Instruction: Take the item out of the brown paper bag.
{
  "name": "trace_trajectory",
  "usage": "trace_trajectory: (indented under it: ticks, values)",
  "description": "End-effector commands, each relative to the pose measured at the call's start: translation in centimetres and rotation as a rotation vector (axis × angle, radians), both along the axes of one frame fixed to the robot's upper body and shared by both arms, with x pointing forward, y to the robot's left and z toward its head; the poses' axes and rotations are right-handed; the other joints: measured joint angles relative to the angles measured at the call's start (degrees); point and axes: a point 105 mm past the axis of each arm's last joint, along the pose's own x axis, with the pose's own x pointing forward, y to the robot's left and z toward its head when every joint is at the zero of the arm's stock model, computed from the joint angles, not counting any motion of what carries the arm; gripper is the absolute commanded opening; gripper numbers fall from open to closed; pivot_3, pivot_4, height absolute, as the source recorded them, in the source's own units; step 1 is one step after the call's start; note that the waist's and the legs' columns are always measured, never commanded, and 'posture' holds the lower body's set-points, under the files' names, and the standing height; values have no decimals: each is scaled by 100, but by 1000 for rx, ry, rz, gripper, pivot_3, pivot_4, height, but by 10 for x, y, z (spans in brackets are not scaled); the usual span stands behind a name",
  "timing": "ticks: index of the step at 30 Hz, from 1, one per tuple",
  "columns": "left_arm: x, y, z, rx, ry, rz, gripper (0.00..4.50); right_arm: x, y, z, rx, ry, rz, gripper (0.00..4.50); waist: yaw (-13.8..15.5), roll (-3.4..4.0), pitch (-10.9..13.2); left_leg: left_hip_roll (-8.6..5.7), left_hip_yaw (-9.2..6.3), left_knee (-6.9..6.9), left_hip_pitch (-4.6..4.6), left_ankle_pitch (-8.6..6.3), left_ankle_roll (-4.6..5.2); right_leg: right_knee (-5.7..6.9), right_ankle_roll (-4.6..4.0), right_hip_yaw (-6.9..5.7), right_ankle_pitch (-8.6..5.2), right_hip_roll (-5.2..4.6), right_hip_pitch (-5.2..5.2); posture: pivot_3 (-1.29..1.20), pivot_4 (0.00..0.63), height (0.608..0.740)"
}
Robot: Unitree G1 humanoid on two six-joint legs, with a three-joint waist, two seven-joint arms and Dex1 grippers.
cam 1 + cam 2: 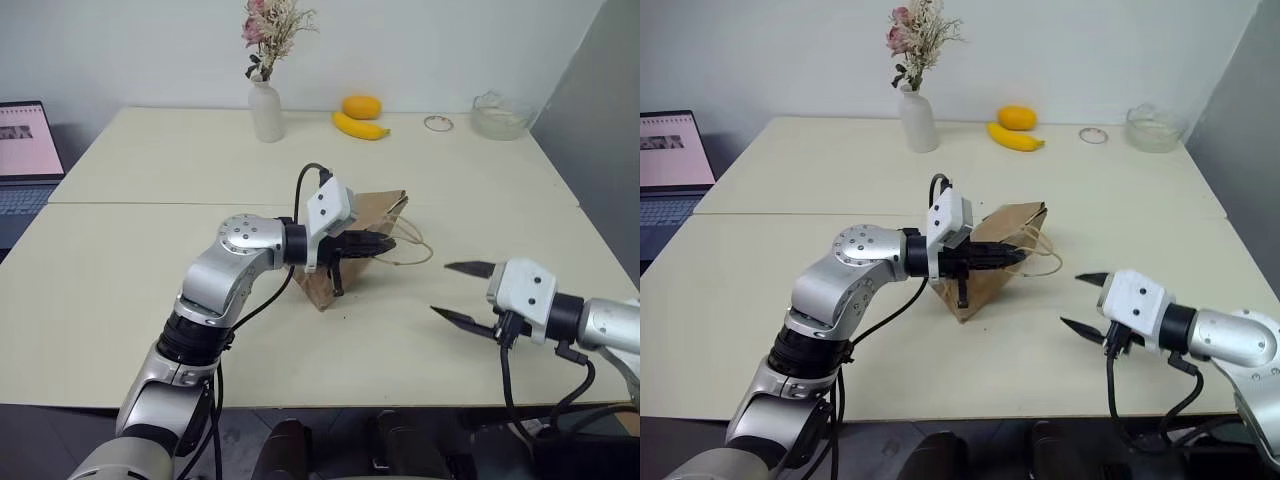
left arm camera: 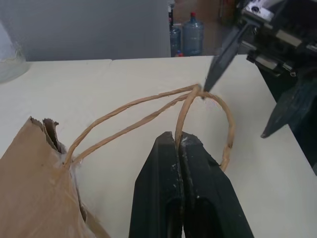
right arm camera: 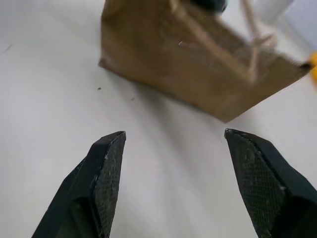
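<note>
Left wrist view shows the left pincer [image 2: 179, 141] closed tight on a cord handle [image 2: 208, 106] of the brown paper bag [image 1: 352, 250], which lies tipped on its side near the middle of the table [image 1: 120, 290], mouth toward three o'clock. The right pincer [image 1: 462, 293] hovers at about four o'clock from the bag, well apart from it, fingers spread wide and holding nothing. A white vase of dried flowers stands at the back; a banana [image 1: 360, 126] lies at the far edge, twelve o'clock.
</note>
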Motion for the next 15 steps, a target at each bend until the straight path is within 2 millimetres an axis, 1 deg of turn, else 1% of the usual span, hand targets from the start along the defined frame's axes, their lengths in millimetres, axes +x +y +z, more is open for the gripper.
trace_trajectory:
  ticks: [1,5,9,13,15]
  values:
    - [-3,-5,24,-75,-34,-19,0,9,8,18,-18,-129,32,3329,3,0,0,-1,-1,0,0,0,0,1,0,0,0,1,0,0,150,740]
    - [-5,-6,31,-102,-26,-25,0,14,10,16,-74,-154,64,3329,25,0,0,0,1,-2,-9,0,0,-5,-5,-7,-3,2,-1,0,150,740]
    - [-6,-8,32,-107,-28,-24,0,19,9,5,-121,-146,93,3329,25,0,0,0,-4,0,-10,0,0,-6,-3,2,-2,-6,-1,0,150,740]
    - [-8,-8,33,-110,-27,-24,0,22,13,1,-131,-157,112,3329,24,0,0,0,-3,0,-7,0,0,-5,-2,2,-1,-6,-2,0,150,740]
    - [-9,-8,33,-110,-22,-26,0,21,18,1,-120,-166,131,2958,24,0,0,2,-5,0,-8,0,0,-4,-3,0,-2,-4,-2,0,150,740]
